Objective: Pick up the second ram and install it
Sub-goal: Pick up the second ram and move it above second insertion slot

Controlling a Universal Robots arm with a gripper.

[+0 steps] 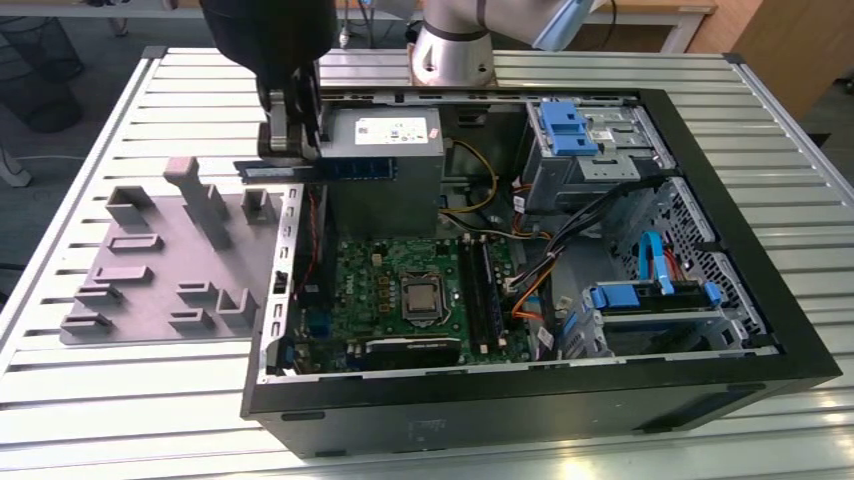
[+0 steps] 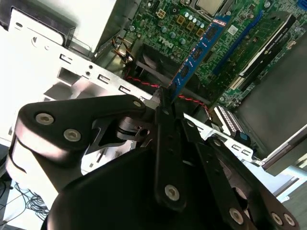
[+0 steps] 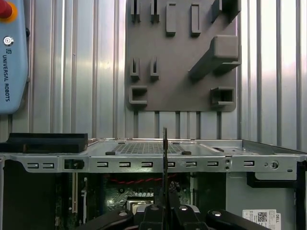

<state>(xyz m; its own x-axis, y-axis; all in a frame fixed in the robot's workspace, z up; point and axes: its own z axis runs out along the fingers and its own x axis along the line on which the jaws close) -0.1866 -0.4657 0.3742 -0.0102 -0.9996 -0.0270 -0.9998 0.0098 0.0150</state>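
Observation:
The second ram (image 1: 340, 169), a thin blue-green board with black chips, hangs level over the left wall of the open computer case (image 1: 747, 250). My gripper (image 1: 291, 150) is shut on the stick's end nearest the exterior view's left. In the second wrist view the ram (image 2: 199, 50) runs out from the gripper (image 2: 165, 93) above the green motherboard (image 2: 168, 24). In the first wrist view the ram (image 3: 165, 153) appears edge-on, rising from the gripper (image 3: 165, 206) across the case's metal rim (image 3: 144, 158). The motherboard (image 1: 387, 270) with its long black slots (image 1: 483, 290) lies lower in the case.
A grey plastic holder tray (image 1: 147, 270) lies on the slatted table at the exterior view's left, also in the first wrist view as the holder tray (image 3: 177, 72). The power supply (image 1: 387, 150), blue drive cages (image 1: 574, 125) and cables crowd the case. A blue pendant (image 3: 12, 52) lies on the table.

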